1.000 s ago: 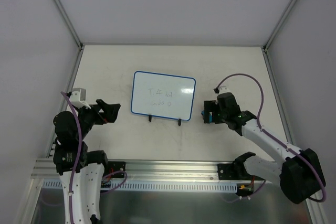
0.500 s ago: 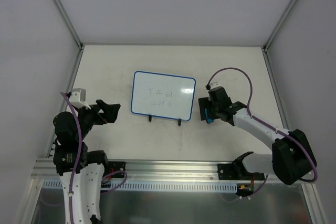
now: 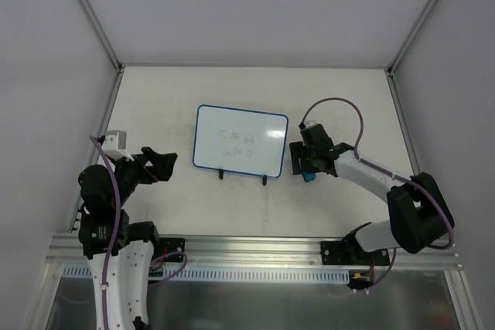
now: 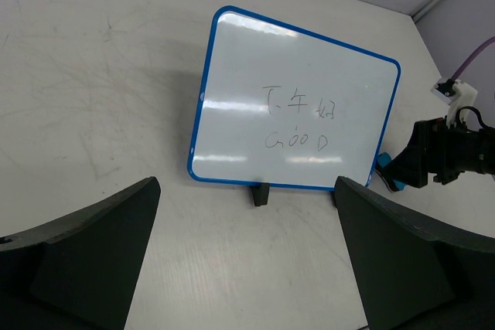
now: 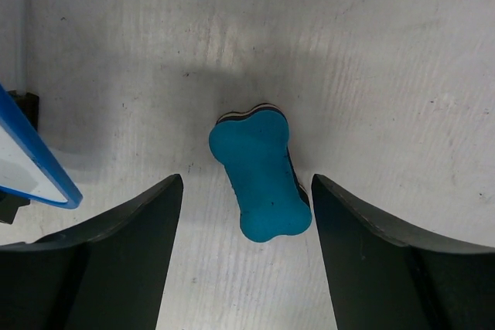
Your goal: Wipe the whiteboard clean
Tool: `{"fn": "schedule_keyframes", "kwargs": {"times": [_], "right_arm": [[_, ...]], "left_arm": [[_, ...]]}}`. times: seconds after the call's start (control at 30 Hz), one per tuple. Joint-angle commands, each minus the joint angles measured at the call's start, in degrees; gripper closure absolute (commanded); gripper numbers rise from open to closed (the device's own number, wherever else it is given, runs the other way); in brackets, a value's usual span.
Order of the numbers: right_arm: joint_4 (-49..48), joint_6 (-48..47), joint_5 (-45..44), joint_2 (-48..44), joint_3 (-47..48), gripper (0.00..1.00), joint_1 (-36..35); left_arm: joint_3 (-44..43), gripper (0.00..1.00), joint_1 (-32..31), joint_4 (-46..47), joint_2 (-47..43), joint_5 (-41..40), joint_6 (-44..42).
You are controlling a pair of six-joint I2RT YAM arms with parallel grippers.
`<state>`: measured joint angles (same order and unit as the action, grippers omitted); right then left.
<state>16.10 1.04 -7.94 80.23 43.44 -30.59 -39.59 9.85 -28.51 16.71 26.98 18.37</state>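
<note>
At the near edge of the table (image 3: pixel 193 210), an aluminium rail (image 3: pixel 232 249) carries the two arm bases. The left gripper (image 3: pixel 164 165) sits on the near left side, well apart from the board and pointing toward it. Its jaws are spread wide with nothing between them, and its wrist view frames the board between the two dark fingers (image 4: pixel 93 253). To the right and slightly farther out, the right gripper (image 3: pixel 300 161) reaches down to the table just beside the board's right near corner, with a purple cable (image 3: pixel 336 102) looping above its wrist. Its jaws are also wide open. The blue eraser (image 5: pixel 261 175), a waisted block with a dark layer under its blue top, lies flat on the table between the two fingers (image 5: pixel 100 260). It is skewed relative to them, and bare table shows on both sides, so neither finger touches it and nothing is gripped. The same wrist view shows the eraser close to the board's blue frame corner but apart from it. The whiteboard (image 3: pixel 240 141) stands near the middle of the table, a little left of centre, between the two grippers. It is propped on two small black feet (image 3: pixel 264 181) at its near edge, with its face leaning back toward the overhead camera. Two short lines of faint marker writing (image 4: pixel 298 121) sit in the middle of its white surface, and the lower one reads roughly "GOOD". Beyond the board, the table runs to the far grey wall (image 3: pixel 255 13).
</note>
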Motion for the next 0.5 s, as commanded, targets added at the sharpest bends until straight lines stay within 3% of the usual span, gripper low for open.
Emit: {"fn": "schedule_keyframes", "kwargs": {"times": [0.0, 0.03, 0.3, 0.47], "right_arm": [[0.5, 2.4, -0.7, 1.5, 1.4, 0.29, -0.3], [0.3, 2.8, -0.8, 2.2, 1.3, 0.33, -0.3], [-0.1, 6.1, -3.3, 2.5, -0.3, 0.39, -0.3], [-0.1, 10.1, -5.9, 2.3, -1.0, 0.57, -0.1]], "left_arm": [[-0.1, 0.01, 0.5, 1.9, -0.7, 1.4, -1.0], [-0.2, 0.01, 0.5, 1.8, -0.7, 1.3, -1.0], [-0.1, 0.01, 0.5, 1.9, -1.1, 1.4, -1.1], [-0.1, 0.01, 0.5, 1.9, -1.3, 1.4, -1.1]]}}
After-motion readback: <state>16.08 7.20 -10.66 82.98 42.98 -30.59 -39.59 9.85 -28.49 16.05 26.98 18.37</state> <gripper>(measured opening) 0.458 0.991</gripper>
